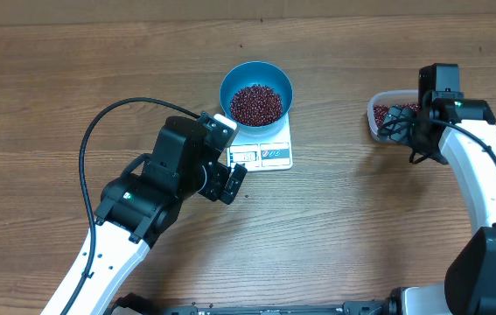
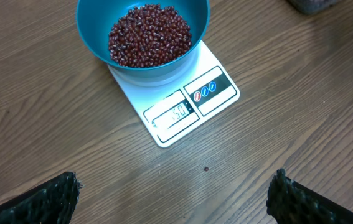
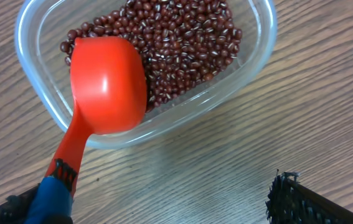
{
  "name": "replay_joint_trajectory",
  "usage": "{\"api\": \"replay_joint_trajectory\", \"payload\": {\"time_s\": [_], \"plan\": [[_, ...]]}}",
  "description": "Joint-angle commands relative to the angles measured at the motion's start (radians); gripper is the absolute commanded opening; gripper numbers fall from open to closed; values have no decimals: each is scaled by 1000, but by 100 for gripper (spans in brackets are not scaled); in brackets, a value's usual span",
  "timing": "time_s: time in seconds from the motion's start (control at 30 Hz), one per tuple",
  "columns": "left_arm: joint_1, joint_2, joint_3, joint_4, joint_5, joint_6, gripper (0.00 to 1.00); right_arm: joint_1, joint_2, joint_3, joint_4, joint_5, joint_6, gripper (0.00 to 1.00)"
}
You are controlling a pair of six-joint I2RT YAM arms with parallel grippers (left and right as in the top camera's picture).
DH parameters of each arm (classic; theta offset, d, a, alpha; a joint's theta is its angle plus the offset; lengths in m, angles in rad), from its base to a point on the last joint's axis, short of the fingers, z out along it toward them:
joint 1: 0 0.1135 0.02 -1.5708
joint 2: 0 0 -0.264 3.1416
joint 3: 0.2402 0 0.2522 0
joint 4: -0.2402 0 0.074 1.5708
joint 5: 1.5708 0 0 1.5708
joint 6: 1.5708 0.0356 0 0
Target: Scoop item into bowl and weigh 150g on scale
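- Right hand (image 3: 148, 199) hangs over the desk (image 1: 361, 236) just short of the clear tub (image 3: 260, 56), fingers spread wide and pinching nothing.
- The red scoop (image 3: 108, 87) lies free, mouth down on the tub's near rim. Its handle points back at the hand, and the blue grip end sits close by one finger.
- Left hand (image 2: 175, 183) is spread wide too and empty. It hovers on the display side of the scale (image 2: 216, 59).
- The blue bowl (image 2: 92, 25) sits squarely on the scale, with a good heap of beans (image 2: 151, 34) inside. More of them are in the tub.
- The display (image 2: 175, 114) looks to read the target weight, though the digits are small. If so, the weighing is as good as done.
- The relation that counts is this: the bowl lies well off to the right hand's left, while the left hand is much nearer to it.
- Should a top-up be needed, the scoop's long axis runs straight toward the right hand. Closing on that handle would be the easy pick.
- One stray bean-like speck lies on the desk below the scale.
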Motion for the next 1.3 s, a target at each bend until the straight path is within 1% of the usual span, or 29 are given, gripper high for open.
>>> {"api": "replay_joint_trajectory", "payload": {"time_s": [0.0,0.37,0.77,0.83,0.93,1.03,1.13,1.27], "plan": [[-3,7,24,0,15,-10,99,1,1,2,-8,45,0,100],[-3,7,24,0,15,-10,100,1,1,2,-76,157,0,100],[-3,7,24,0,15,-10,100,-41,1,2,-77,156,0,100],[-3,7,24,0,15,-10,100,-45,1,3,-58,141,-61,100],[-3,7,24,0,15,-9,100,-45,0,4,-38,29,-229,100],[-3,7,24,0,15,-9,99,-45,0,5,-24,-75,-325,100],[-3,7,24,0,15,-10,99,-45,0,5,-18,-163,-385,100],[-3,7,24,0,15,-9,100,-45,-5,6,-28,-212,-387,100]]}}
